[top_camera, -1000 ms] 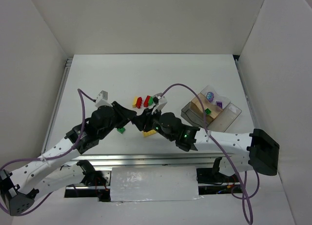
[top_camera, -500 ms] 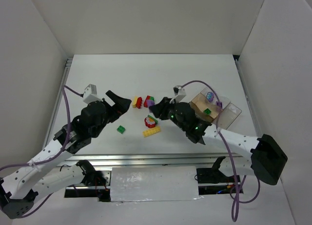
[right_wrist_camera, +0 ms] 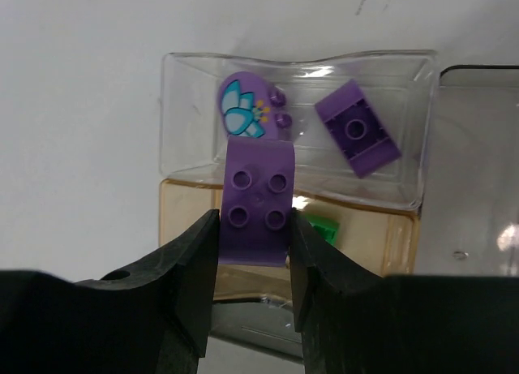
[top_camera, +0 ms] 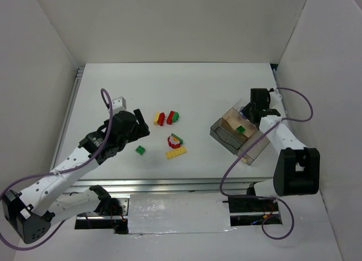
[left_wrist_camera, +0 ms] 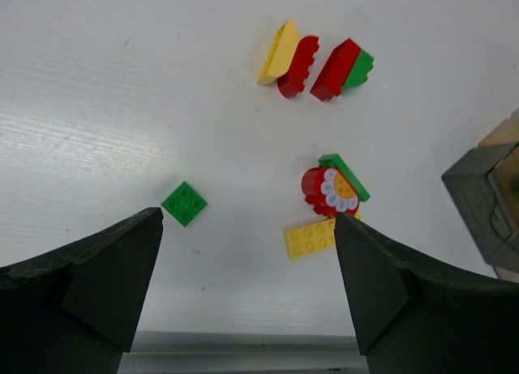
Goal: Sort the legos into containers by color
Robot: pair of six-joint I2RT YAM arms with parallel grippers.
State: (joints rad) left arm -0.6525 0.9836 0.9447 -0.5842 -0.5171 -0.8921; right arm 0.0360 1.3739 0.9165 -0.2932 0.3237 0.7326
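Delivering a purple piece is the step in hand. Right claw (right_wrist_camera: 253, 232) is clamped on a purple brick (right_wrist_camera: 258, 197), four studs up, one finger on each long side, hanging over the organizer box (top_camera: 249, 152) at the right of the bench (top_camera: 215, 85). In the wrist view the brick overlaps the wall between the clear compartment (right_wrist_camera: 182, 106) and the amber compartment (right_wrist_camera: 195, 208) next to it. The clear one already holds a round purple piece (right_wrist_camera: 247, 106) with a printed flower and a small purple block (right_wrist_camera: 357, 129); the amber one holds a green brick (right_wrist_camera: 322, 226). Height above the box cannot be read from these views. Judgement: the next move calls for a short shift toward the clear compartment so the brick clears the dividing wall, then a release; dropped from here it could land in the amber one with the green. Left claw (left_wrist_camera: 247, 224) is spread wide and carries nothing, above the loose pieces: a green square (left_wrist_camera: 184, 204) near its left finger, a yellow plate (left_wrist_camera: 310, 238) touching a red round piece (left_wrist_camera: 328, 191), and two stuck pairs farther off, yellow-red (left_wrist_camera: 288, 58) and red-green (left_wrist_camera: 340, 70). Judgement: sorting is at an early stage, most pieces lying out on the bench.
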